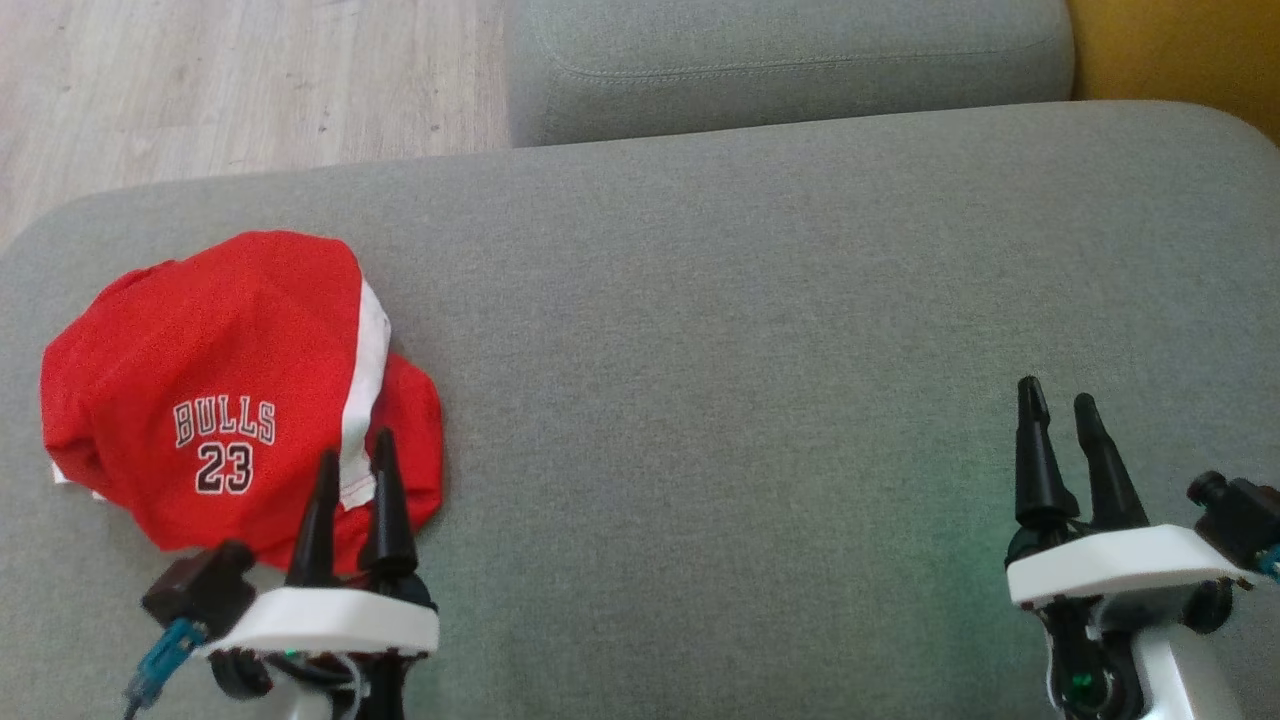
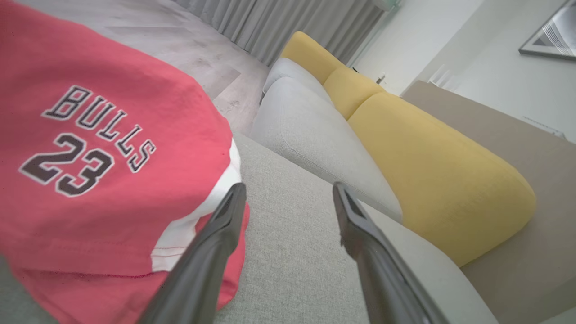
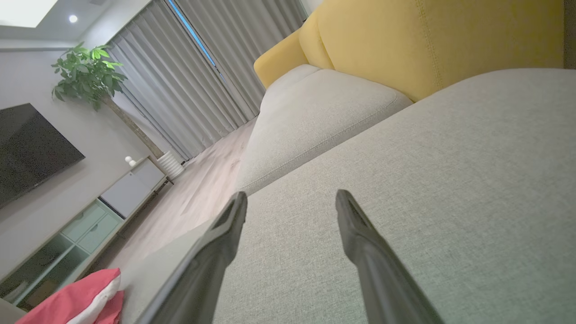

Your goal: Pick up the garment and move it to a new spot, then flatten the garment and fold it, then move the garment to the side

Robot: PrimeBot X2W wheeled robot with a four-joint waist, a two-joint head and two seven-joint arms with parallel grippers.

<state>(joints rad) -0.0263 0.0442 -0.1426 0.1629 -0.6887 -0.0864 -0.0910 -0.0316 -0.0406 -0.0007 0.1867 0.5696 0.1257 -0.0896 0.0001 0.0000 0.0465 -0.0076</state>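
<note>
The garment (image 1: 230,390) is a red jersey piece with a white stripe and "BULLS 23" printed on it, lying bunched at the left of the grey cushion (image 1: 760,330). My left gripper (image 1: 355,445) stands open at its near right edge, fingers over the hem, holding nothing. In the left wrist view the garment (image 2: 99,157) lies left of the open left gripper (image 2: 288,191). My right gripper (image 1: 1057,397) is open at the lower right, far from the cloth. In the right wrist view the right gripper (image 3: 291,198) points across bare cushion, with the garment (image 3: 76,301) at the bottom left.
A second grey cushion (image 1: 790,60) lies beyond the far edge, with wooden floor (image 1: 220,80) at the upper left. Yellow sofa backrests (image 2: 427,157) rise to the right. A TV (image 3: 27,148), a cabinet (image 3: 90,216) and a plant (image 3: 85,72) stand across the room.
</note>
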